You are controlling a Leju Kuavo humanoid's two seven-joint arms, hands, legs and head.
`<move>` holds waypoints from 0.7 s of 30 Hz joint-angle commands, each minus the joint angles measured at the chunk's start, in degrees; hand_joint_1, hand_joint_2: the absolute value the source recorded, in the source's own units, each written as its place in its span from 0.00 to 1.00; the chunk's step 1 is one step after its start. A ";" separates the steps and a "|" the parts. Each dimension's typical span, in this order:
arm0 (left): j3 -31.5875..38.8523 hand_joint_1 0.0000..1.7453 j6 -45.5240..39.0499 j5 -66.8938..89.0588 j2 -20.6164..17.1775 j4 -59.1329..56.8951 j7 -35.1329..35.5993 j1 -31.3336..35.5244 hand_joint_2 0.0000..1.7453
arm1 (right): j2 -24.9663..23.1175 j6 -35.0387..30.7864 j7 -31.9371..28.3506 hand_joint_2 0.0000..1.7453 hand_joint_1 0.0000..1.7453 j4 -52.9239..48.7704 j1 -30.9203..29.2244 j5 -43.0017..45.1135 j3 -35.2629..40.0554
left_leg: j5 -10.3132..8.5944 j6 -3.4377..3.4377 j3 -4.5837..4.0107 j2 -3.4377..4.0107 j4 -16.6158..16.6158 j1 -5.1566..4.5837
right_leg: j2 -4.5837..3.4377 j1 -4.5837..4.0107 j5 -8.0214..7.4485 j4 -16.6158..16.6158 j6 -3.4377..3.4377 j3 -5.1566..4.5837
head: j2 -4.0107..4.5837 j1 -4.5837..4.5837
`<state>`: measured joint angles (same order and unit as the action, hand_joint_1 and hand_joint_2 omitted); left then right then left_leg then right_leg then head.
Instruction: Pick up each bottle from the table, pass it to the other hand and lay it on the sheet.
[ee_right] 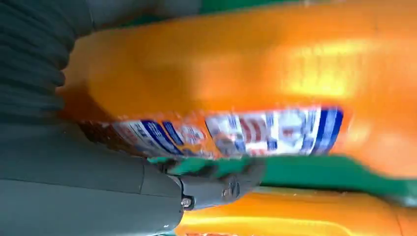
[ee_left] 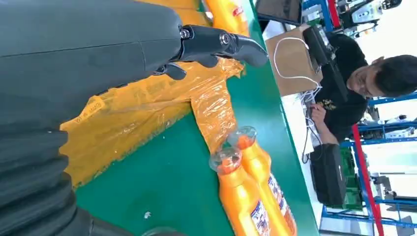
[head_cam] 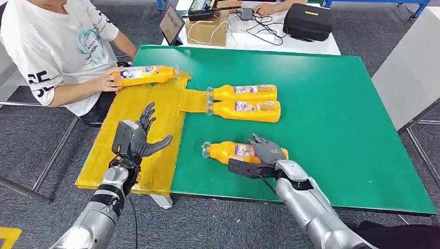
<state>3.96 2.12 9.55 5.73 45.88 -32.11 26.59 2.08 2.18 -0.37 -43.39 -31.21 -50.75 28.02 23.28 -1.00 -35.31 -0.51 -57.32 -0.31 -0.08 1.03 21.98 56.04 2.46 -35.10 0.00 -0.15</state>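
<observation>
An orange bottle [head_cam: 228, 151] lies on the green table [head_cam: 337, 129] near the front edge, cap toward the yellow sheet [head_cam: 155, 109]. My right hand [head_cam: 265, 153] lies over its body: fingers drape across the top and the thumb runs along the near side. In the right wrist view the bottle [ee_right: 246, 73] sits close to the palm, with a strip of green showing between it and the thumb [ee_right: 211, 189]. Two more bottles [head_cam: 244, 93] [head_cam: 246, 111] lie side by side mid-table. My left hand [head_cam: 136, 139] hovers over the sheet with fingers spread, holding nothing.
A seated person's hand [head_cam: 106, 80] holds another orange bottle [head_cam: 142, 75] at the sheet's far end. Behind the green table, a white table carries a cardboard box [head_cam: 207, 31], a tablet [head_cam: 171, 23] and a black case [head_cam: 310, 22]. A second person [ee_left: 364, 83] sits there.
</observation>
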 commanded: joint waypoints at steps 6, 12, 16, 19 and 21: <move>-4.08 0.00 1.46 -1.21 -0.37 -5.52 0.35 4.39 1.00 | 8.08 7.18 -1.34 1.00 1.00 5.73 -0.76 6.35 6.09 | -0.05 -0.04 0.21 -0.25 0.02 0.09 | 0.24 -0.09 0.00 -0.22 0.02 0.37 | 0.00 -0.02; -5.44 0.00 -0.33 -0.38 -0.66 -5.84 0.89 4.50 1.00 | 6.78 3.40 -2.23 1.00 1.00 1.19 1.01 14.35 1.16 | -0.07 -0.07 0.29 -0.30 0.04 0.11 | 0.27 -0.11 -0.05 -0.42 0.08 0.57 | 0.00 0.00; -6.66 0.00 1.47 -0.32 -0.96 -5.72 0.25 4.40 1.00 | 1.62 -1.63 -2.48 1.00 1.00 -0.76 1.21 16.75 -1.95 | -0.05 -0.06 0.30 -0.17 0.03 0.14 | 0.15 -0.15 -0.11 -0.48 0.11 0.61 | 0.00 0.00; -6.91 0.00 1.12 -0.05 -0.19 -6.94 1.20 4.75 0.00 | -1.74 -9.62 -4.85 1.00 1.00 -3.49 2.80 17.19 -5.15 | -0.05 -0.08 0.25 -0.04 0.02 0.10 | 0.02 -0.10 -0.14 -0.43 0.15 0.53 | 0.00 0.00; -7.35 0.00 0.12 0.26 0.64 -7.78 1.02 5.07 0.00 | -5.40 -14.20 -6.45 1.00 1.00 -6.27 4.06 18.47 -7.61 | -0.01 -0.04 0.28 0.07 0.03 0.14 | -0.03 -0.14 -0.15 -0.44 0.13 0.53 | 0.00 0.00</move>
<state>-0.46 3.28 9.09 5.62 44.24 -31.91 28.36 6.29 -0.05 -3.06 -44.46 -31.98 -34.42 28.33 23.19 -1.21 -35.15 -0.48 -57.31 -0.32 -0.09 1.04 21.75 55.64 2.77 -34.71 0.00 -0.15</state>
